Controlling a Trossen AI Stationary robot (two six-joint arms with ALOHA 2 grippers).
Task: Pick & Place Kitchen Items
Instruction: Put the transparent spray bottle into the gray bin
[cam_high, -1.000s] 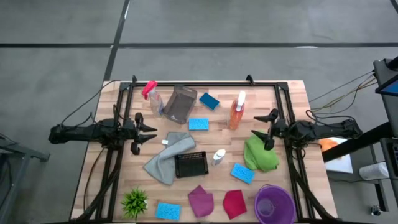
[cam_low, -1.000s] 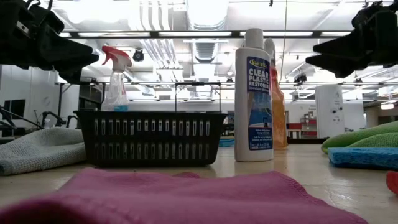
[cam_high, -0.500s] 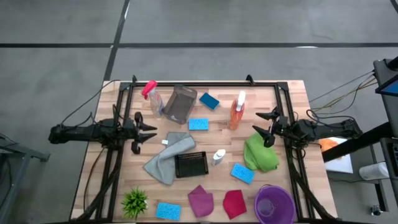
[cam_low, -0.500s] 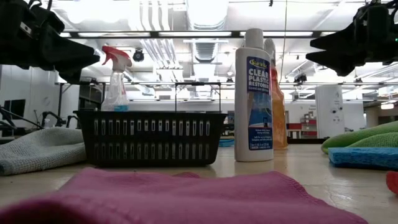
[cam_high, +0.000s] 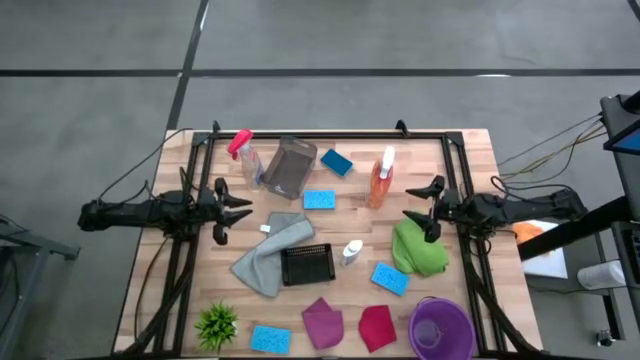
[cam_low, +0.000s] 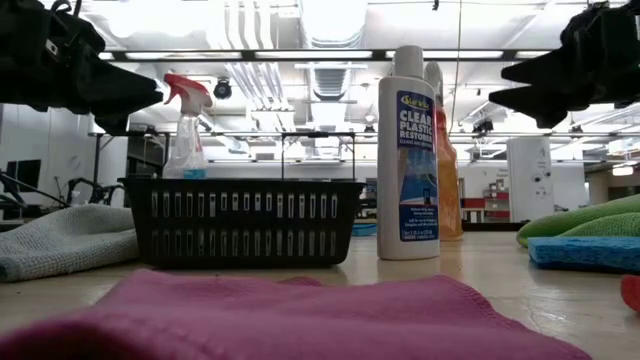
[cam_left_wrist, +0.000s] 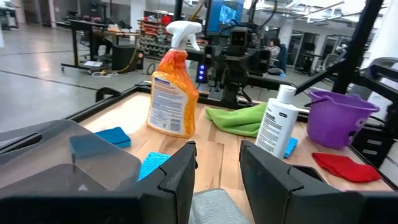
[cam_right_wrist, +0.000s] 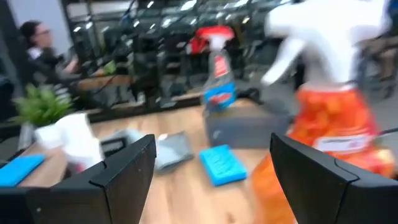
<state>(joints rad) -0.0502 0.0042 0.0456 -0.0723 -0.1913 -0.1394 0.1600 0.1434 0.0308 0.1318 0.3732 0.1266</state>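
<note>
I am holding my right gripper (cam_high: 422, 211) wide open and empty above the green cloth (cam_high: 421, 250), with the orange spray bottle (cam_high: 381, 180) just beyond. I am judging it best to square both fingers on its body below the trigger before squeezing, while my left gripper (cam_high: 233, 207) is waiting, parted and empty, at the far side.

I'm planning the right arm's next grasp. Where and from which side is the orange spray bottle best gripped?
Probably at the orange body just below the white trigger head, coming level from the right gripper's side. The orange spray bottle stands upright and free of neighbours, and its body is flattish, so open fingers can close across the narrow faces.
</note>
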